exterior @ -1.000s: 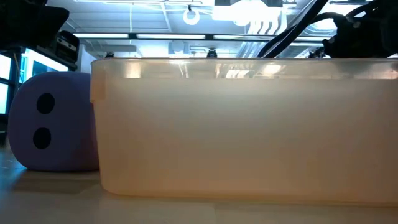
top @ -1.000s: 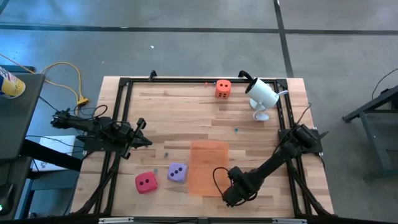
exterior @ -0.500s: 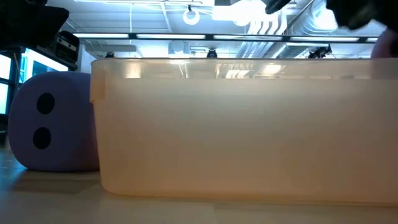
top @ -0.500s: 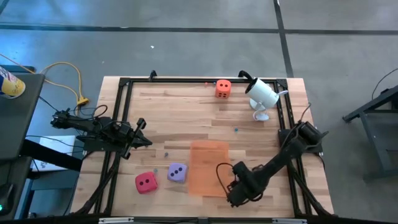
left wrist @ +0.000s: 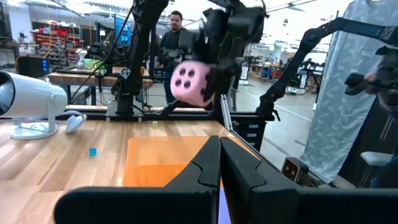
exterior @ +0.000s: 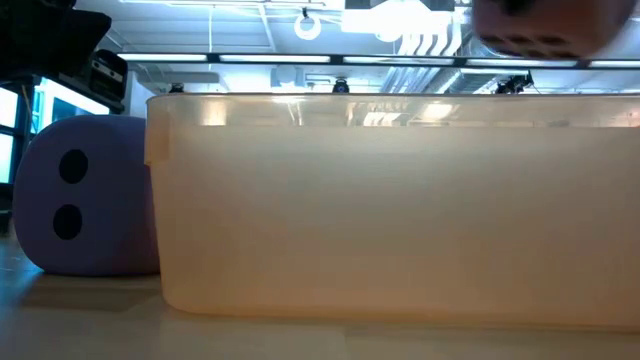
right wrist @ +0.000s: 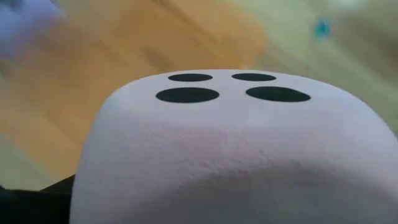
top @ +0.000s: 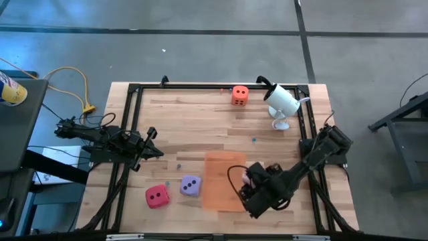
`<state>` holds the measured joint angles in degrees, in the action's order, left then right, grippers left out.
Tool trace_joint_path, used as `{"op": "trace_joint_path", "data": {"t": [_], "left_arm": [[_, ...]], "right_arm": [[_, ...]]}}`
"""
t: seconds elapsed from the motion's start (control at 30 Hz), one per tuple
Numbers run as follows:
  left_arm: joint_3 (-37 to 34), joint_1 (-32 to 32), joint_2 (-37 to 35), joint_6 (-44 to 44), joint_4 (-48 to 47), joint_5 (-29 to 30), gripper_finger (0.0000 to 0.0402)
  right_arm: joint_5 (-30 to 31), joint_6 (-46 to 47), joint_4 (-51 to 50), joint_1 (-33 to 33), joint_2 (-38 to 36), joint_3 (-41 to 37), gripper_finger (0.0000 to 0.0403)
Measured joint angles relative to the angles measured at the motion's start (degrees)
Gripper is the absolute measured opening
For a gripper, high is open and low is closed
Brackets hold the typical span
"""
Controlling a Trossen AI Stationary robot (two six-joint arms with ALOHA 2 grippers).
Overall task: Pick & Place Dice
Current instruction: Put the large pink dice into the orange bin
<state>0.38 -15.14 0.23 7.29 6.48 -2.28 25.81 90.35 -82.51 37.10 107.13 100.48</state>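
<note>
The pink die (top: 253, 176) hangs in my right gripper (top: 255, 182), which is shut on it above the right edge of the translucent orange bin (top: 221, 179). In the left wrist view the pink die (left wrist: 192, 84) floats clear above the bin (left wrist: 163, 160). The purple die (top: 191, 185) and the red die (top: 157, 196) sit on the table left of the bin. The orange die (top: 240, 96) rests near the far edge. My left gripper (top: 152, 146) waits shut at the table's left side. My right gripper holds the pink die pinched between its two fingers, which come down from above. One dark finger (left wrist: 219, 74) lies on the die's side face and the other is hidden behind the die. The die is lifted clear, a several-pip face (right wrist: 230, 87) turned toward the wrist camera.
A white camera (top: 281, 102) stands on the table at the far right. The black frame rail (top: 200, 88) runs round the table. In the low view the bin's wall (exterior: 400, 210) fills most of the picture, with the purple die (exterior: 90, 195) beside it.
My right gripper has risen from the table by the bin's near right corner, carrying the pink die up and toward the far edge. The die is lifted clear now and shows above the bin's rim in the low view.
</note>
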Motion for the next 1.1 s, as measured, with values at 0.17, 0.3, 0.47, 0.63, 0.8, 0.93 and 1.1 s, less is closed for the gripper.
{"op": "trace_joint_path", "data": {"t": [0.17,0.3,0.47,0.63,0.8,0.93,1.1], "left_arm": [[0.00,0.01,-0.01,0.02,0.00,-0.01,0.0000],[0.00,0.02,-0.01,0.02,0.01,-0.02,0.0000],[0.00,0.01,-0.01,0.01,0.02,-0.01,0.0000],[0.00,0.02,0.00,0.01,0.02,-0.02,0.0000],[0.00,0.02,0.00,0.00,0.00,-0.02,0.0000],[0.00,0.02,0.00,0.00,0.02,0.00,0.0000],[0.00,0.02,0.00,0.00,0.02,0.00,0.0000]], "right_arm": [[3.58,-10.55,1.75,-3.00,0.00,5.37,0.0353],[3.61,-20.77,6.50,-7.00,-0.02,6.96,0.0353],[0.00,-34.30,15.64,-12.47,0.00,6.94,0.0353],[-2.27,-44.88,21.36,-16.33,0.02,6.94,0.0353],[-3.00,-47.35,21.00,-18.45,0.07,6.94,0.0353],[-4.00,-48.17,20.57,-19.47,0.11,6.82,0.0353],[-5.01,-48.18,20.54,-20.47,0.17,5.62,0.0353]]}}
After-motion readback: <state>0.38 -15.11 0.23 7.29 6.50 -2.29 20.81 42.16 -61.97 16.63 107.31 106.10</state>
